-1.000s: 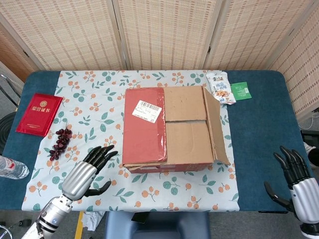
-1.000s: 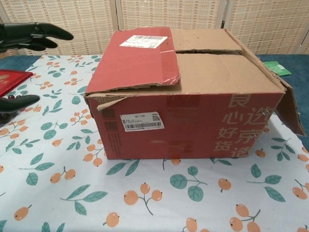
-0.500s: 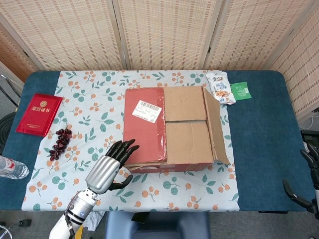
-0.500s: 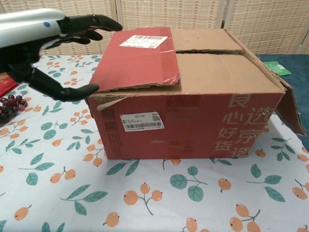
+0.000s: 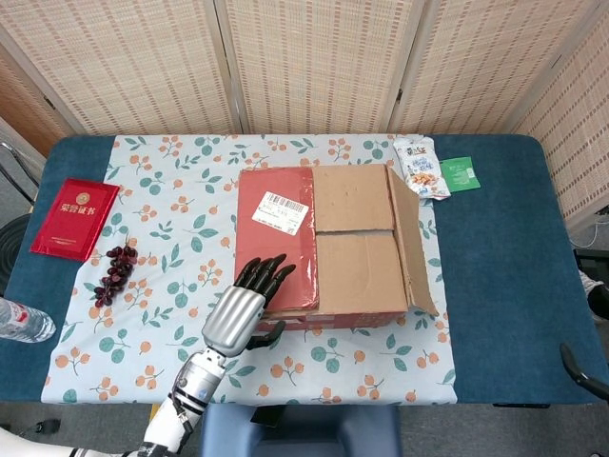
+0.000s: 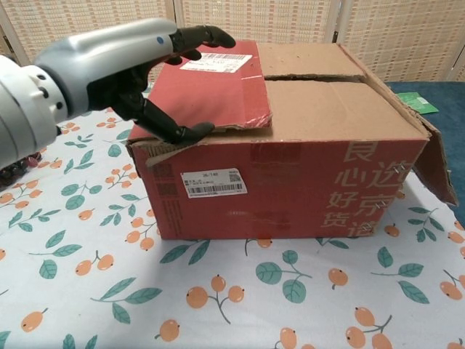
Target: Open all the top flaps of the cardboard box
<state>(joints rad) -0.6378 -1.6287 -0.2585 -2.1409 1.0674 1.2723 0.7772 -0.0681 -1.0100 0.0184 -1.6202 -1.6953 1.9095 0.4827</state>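
The cardboard box (image 5: 328, 249) (image 6: 290, 171) stands mid-table on the floral cloth. Its red left flap (image 5: 276, 238) (image 6: 203, 91) lies flat, as do two brown flaps (image 5: 354, 198) (image 5: 362, 274). The right flap (image 5: 415, 238) (image 6: 439, 163) hangs outward down the side. My left hand (image 5: 249, 303) (image 6: 138, 69) is at the front-left corner. Its fingers are spread above the red flap, and its thumb (image 6: 185, 133) lies at the flap's torn front edge. It grips nothing. Of my right hand (image 5: 580, 371) only one dark finger shows at the bottom right edge.
A red booklet (image 5: 74, 217), dark grapes (image 5: 114, 276) and a water bottle (image 5: 19, 322) lie to the left. A snack bag (image 5: 421, 167) and a green packet (image 5: 460, 174) (image 6: 418, 102) lie behind the box's right corner. Woven screens stand behind the table.
My left hand swept right from the table's left side up to the box's front-left corner. My right hand moved toward the bottom right edge of the head view.
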